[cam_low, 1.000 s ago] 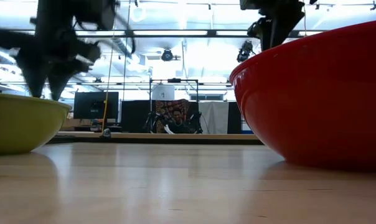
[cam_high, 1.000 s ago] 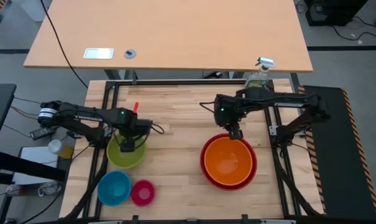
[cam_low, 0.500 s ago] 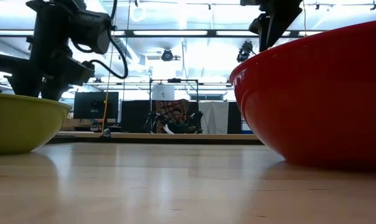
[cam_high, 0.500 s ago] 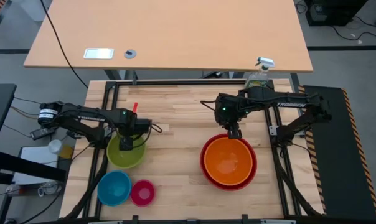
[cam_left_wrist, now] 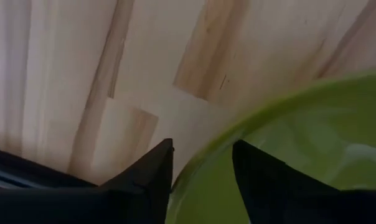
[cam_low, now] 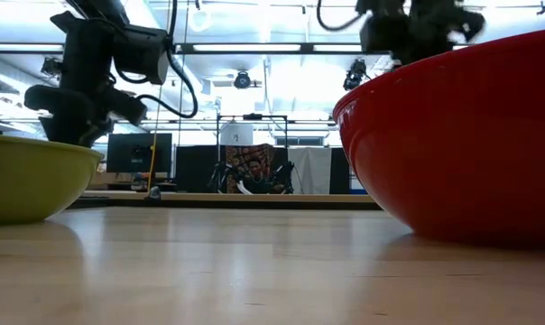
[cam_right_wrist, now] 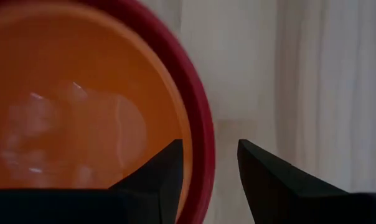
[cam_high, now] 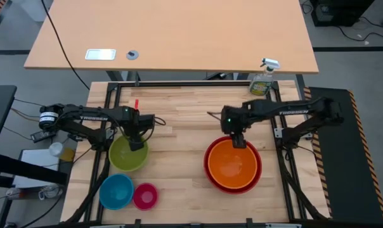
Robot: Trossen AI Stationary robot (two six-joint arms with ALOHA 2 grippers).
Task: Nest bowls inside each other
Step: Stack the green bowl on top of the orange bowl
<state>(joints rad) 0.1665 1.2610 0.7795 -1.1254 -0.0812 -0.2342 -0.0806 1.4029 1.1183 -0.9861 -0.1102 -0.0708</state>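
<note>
Left gripper (cam_left_wrist: 202,171) straddles the rim of the lime-green plastic bowl (cam_high: 128,155) at left of frame, fingers apart, ready to lift. Right gripper (cam_right_wrist: 210,168) likewise straddles the rim of the orange bowl (cam_high: 233,163) nested in the red bowl (cam_high: 212,174), lower right.

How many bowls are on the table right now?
5: green bowl at left, blue bowl and pink bowl at the near-left edge, orange bowl nested in the red bowl at right. More could hide beneath.
</note>
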